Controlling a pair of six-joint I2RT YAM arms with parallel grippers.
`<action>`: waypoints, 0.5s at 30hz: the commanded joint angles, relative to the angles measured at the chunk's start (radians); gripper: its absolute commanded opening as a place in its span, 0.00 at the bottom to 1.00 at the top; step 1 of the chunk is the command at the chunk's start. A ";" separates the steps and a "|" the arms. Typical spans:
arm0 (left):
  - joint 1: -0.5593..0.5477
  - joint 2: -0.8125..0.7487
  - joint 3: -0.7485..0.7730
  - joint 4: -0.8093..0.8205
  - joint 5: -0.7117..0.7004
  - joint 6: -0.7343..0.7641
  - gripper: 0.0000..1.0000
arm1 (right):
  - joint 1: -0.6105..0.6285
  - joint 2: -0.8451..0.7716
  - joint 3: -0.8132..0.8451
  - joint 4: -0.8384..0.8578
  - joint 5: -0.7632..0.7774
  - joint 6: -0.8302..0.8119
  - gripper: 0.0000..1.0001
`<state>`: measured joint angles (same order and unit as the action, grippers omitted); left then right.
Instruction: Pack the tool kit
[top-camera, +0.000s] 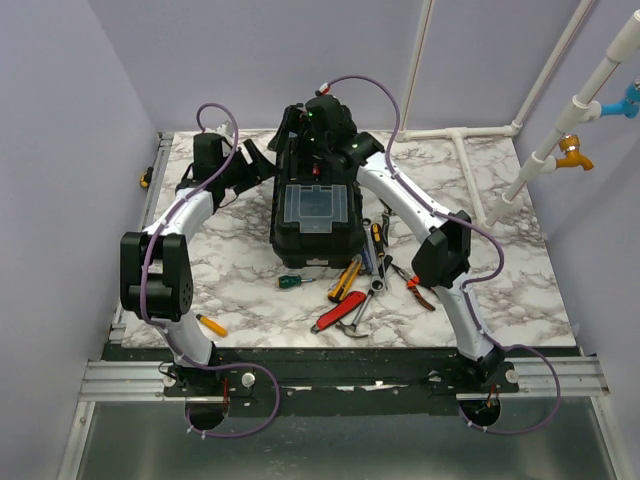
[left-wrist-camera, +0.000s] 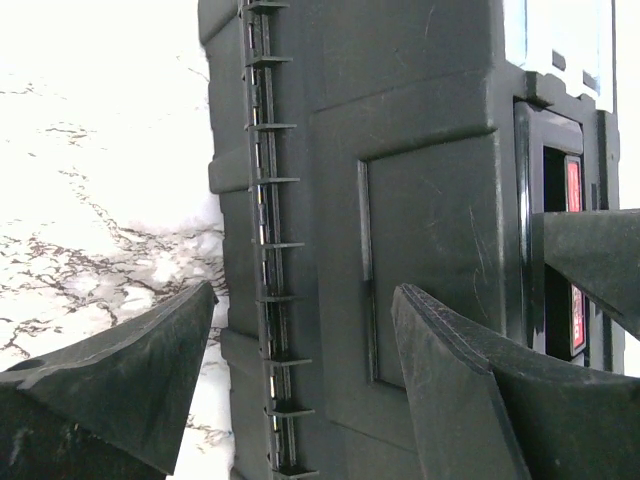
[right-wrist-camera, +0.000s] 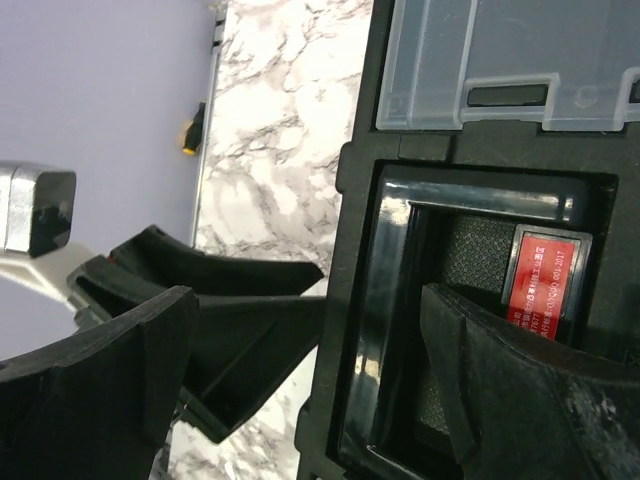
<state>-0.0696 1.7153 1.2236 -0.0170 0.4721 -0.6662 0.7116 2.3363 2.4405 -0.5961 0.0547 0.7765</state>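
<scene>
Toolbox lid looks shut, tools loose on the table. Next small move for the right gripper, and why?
Probably close the right gripper on the recess wall of the toolbox lid, for a hold to lift it. Its jaws stand open astride that wall, one finger inside the handle recess, one outside the box. The lid is shut and the tools lie beside it.

Soft, even light falls from above in the overhead view, leaving only faint shadows on the white marbled surface (top-camera: 250, 275), and everything there is sharp. The large black plastic toolbox (top-camera: 315, 225) swallows detail and reads as a dark mass. In the left wrist view the surface burns out to near white at the left, and the black fingers (left-wrist-camera: 130, 390) of the left hand (left-wrist-camera: 305, 300) are soft-focused. In the right wrist view a bright highlight runs along the glossy black recess rim (right-wrist-camera: 400, 210).
</scene>
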 joint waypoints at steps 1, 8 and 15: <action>-0.067 0.037 0.057 -0.021 0.103 0.013 0.74 | 0.024 0.052 -0.102 0.087 -0.366 0.079 1.00; -0.067 0.060 0.102 -0.043 0.148 0.020 0.74 | -0.012 -0.083 -0.253 0.392 -0.664 0.245 1.00; -0.066 0.092 0.158 -0.085 0.217 0.042 0.72 | -0.079 -0.189 -0.547 0.820 -0.849 0.488 1.00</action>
<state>-0.0692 1.7813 1.3239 -0.0723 0.4854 -0.6308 0.5587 2.1567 1.9800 -0.0746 -0.4324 1.0485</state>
